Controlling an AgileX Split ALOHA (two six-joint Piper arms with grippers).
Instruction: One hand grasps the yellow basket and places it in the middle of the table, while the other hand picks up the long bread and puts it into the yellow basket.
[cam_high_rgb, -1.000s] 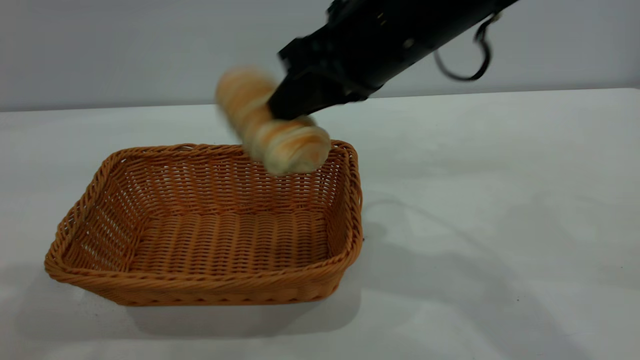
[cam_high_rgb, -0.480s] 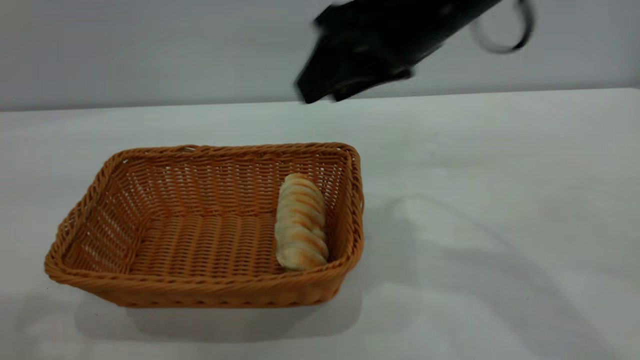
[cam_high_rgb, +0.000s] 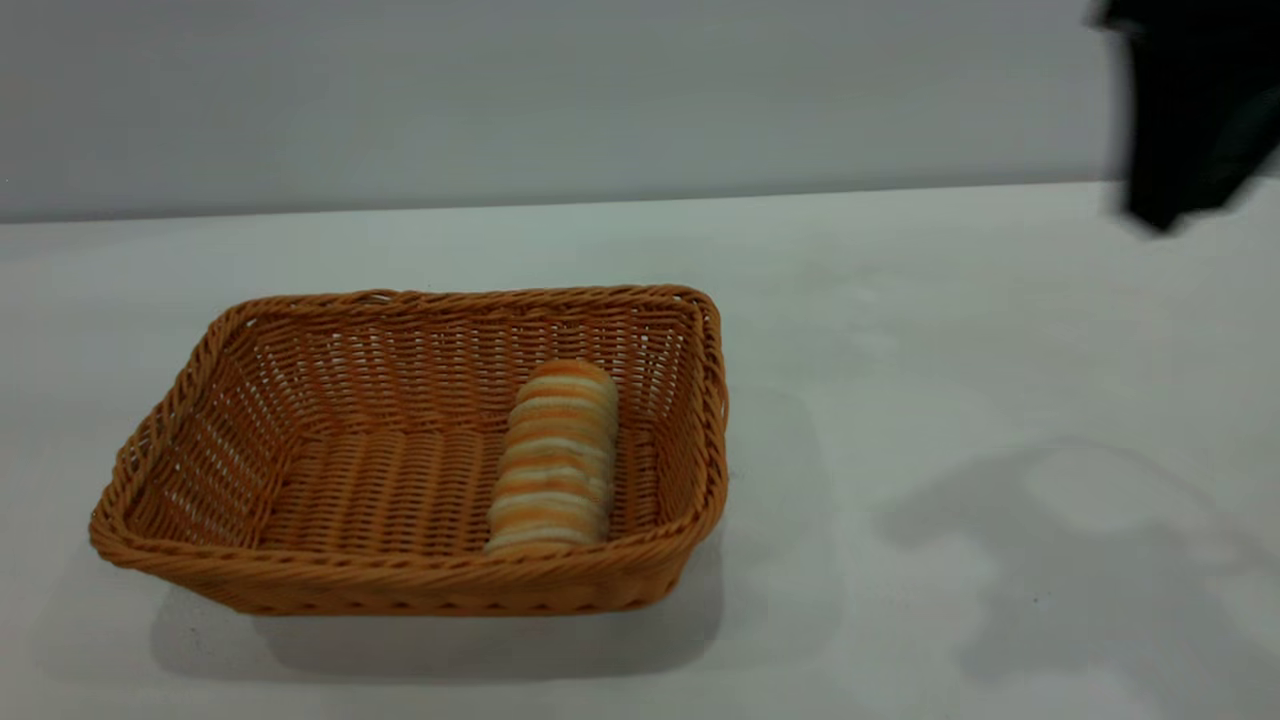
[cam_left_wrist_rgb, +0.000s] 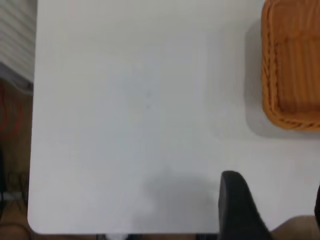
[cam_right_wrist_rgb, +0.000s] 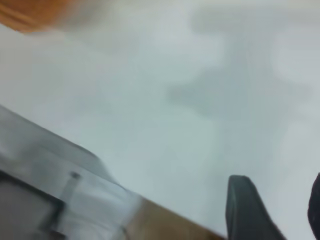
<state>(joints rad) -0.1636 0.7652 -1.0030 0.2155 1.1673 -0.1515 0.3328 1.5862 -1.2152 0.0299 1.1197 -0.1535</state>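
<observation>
The yellow basket (cam_high_rgb: 400, 578) stands on the white table (cam_high_rgb: 950, 350), left of centre. The long bread (cam_high_rgb: 555, 455) lies inside it, near its right end, striped orange and cream. My right gripper (cam_high_rgb: 1170, 210) is a dark blur high at the far right, well away from the basket; in its wrist view (cam_right_wrist_rgb: 277, 200) the fingers are apart with nothing between them. The basket shows there only as an orange blur (cam_right_wrist_rgb: 30, 12). My left gripper (cam_left_wrist_rgb: 275, 200) is out of the exterior view, open and empty over bare table, with a basket corner (cam_left_wrist_rgb: 272, 100) off to one side.
The left wrist view shows a table edge and rounded corner with floor beyond (cam_left_wrist_rgb: 15, 125). The right wrist view shows another table edge with a grey frame (cam_right_wrist_rgb: 50, 190) below it. The right arm's shadow (cam_high_rgb: 1080, 520) lies on the table's right side.
The right gripper let go of the bread, which dropped into the basket and rolled slightly left. The gripper then swung up and far to the right.
</observation>
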